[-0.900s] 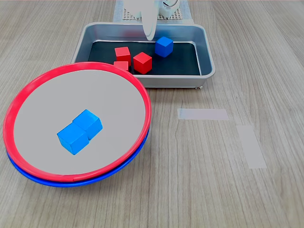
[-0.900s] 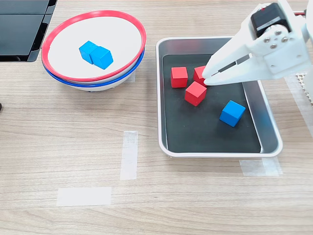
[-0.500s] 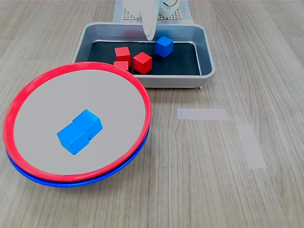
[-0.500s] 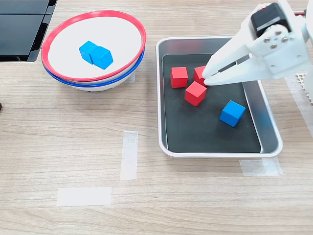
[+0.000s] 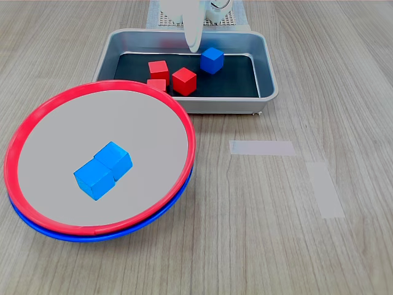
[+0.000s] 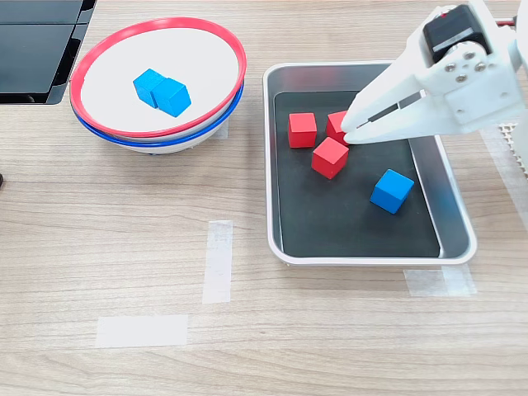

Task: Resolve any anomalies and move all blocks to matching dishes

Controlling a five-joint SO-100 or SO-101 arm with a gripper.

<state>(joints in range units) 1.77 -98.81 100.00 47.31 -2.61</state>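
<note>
Currently the gripper [image 6: 346, 132] hangs closed and empty over the tray [image 6: 450, 216]. Red dish [image 6: 239, 62] sits stacked on the blue dish [image 6: 148, 142], to your front right; unstack first.

Your first exterior view sits low and close before the stacked dishes [image 5: 98, 184], facing the tray [image 5: 184, 101] beyond. Your second exterior view looks steeply down from higher up. Both exterior views share dishes, tray and tabletop.
</note>
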